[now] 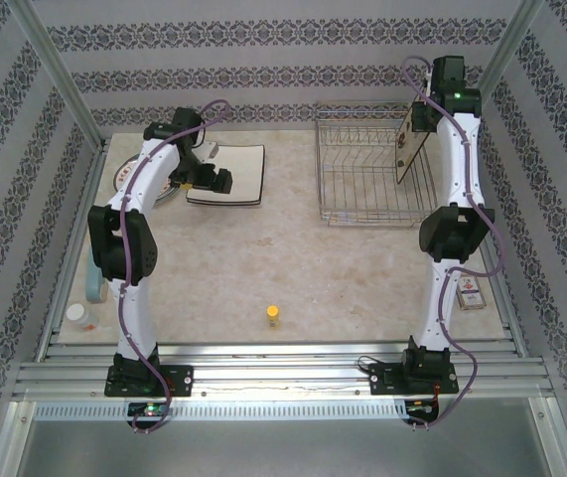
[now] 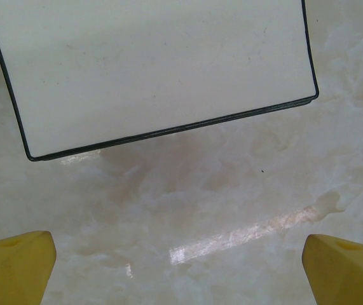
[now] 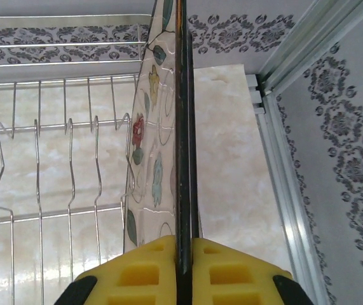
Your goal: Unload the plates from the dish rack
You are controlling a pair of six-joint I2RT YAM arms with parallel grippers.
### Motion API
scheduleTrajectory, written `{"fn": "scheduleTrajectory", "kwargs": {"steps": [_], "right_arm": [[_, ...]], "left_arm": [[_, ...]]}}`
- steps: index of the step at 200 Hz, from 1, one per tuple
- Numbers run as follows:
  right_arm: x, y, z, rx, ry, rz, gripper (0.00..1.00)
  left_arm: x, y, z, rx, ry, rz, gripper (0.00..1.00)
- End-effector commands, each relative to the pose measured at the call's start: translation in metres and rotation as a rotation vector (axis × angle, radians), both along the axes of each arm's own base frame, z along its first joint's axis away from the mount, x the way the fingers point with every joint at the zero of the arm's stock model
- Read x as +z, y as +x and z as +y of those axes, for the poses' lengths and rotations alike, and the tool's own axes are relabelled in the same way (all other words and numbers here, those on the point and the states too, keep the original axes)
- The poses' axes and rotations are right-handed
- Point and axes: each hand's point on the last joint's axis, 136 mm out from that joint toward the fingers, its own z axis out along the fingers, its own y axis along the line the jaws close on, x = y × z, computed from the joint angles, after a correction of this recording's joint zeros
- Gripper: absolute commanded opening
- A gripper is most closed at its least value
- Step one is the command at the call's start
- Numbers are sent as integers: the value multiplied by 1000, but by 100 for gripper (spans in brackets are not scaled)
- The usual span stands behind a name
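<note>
The silver wire dish rack (image 1: 367,184) stands at the back right. A square cream plate (image 1: 411,149) with a dark rim hangs on edge over the rack's right side, with my right gripper (image 1: 423,116) shut on its top edge. The right wrist view has this plate (image 3: 162,127) edge-on, its flower motifs facing left, pinched in my right gripper (image 3: 182,262), and the rack's tines (image 3: 40,178) to the left. Square plates (image 1: 231,171) lie stacked at the back left, white backs up, with a round plate (image 1: 128,177) beside them. My left gripper (image 1: 223,181) hovers open beside the stack (image 2: 156,70).
A small yellow bottle (image 1: 274,316) stands mid-table near the front. A bluish container (image 1: 95,283) and a white jar (image 1: 76,316) sit at the left edge. A small box (image 1: 471,293) lies at the right edge. Patterned walls and metal posts close in the table.
</note>
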Motion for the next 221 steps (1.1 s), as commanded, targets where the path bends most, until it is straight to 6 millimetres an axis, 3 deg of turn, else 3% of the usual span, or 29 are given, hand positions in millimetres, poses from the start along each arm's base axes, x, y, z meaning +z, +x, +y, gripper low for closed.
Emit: {"fn": "scheduleTrajectory", "kwargs": {"steps": [1,48,86,124,172,201,221], "right_arm": [[117,-12,-2,-40,-99,-294,0],[148,-36,9,-46,-180,-319,0],[174,-58,32,-6,-202,-357,0],[184,-79,59,58,-130,-379,0],[183,-108,109,187,171,-440,0],[182,-128,150,311,511,-532,0],[166,-135,181,397,740,-545,0]], "left_arm": [[19,0,3,7,-20,-56,100],[23,-5,4,14,-27,-63,100],[22,-8,6,25,-19,-55,100],[23,-10,12,45,14,-51,100],[25,-11,23,74,82,-44,100],[28,-10,26,85,112,-50,100],[31,-10,26,85,126,-54,100]]}}
